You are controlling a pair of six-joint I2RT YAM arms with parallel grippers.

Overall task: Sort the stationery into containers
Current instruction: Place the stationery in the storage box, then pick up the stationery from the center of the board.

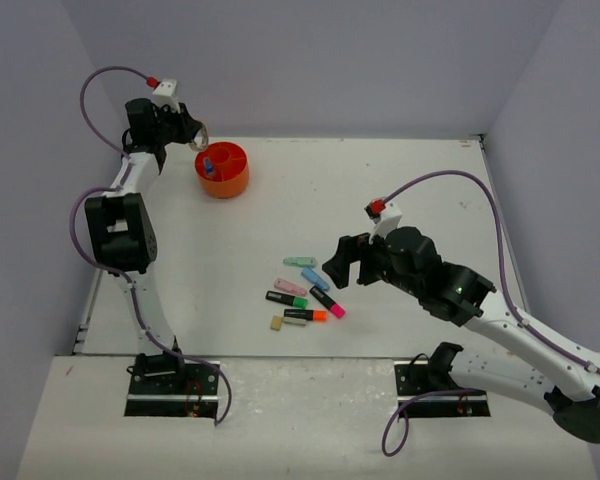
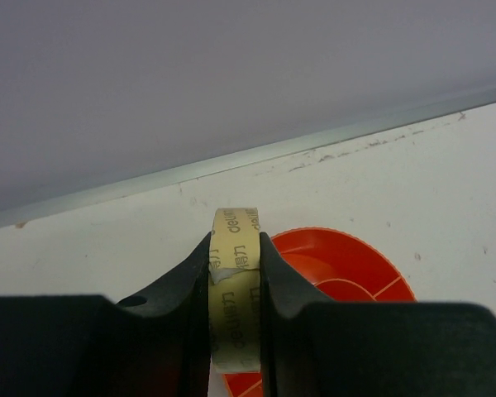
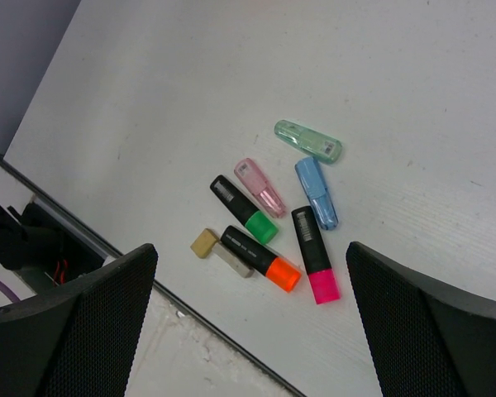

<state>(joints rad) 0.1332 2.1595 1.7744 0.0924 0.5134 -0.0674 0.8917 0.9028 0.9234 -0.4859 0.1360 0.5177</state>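
Observation:
My left gripper is shut on a beige tape roll, held upright just above and left of the round orange organiser, whose rim shows behind my fingers. A blue-capped bottle stands in the organiser. My right gripper is open and empty, hovering above the loose pile. Below it lie green, orange and pink highlighters, pastel mint, pink and blue pieces, and a tan eraser.
A grey piece lies against the eraser. The pile sits near the table's front edge. Purple-grey walls close the table at the back and sides; the back wall seam is close behind the organiser.

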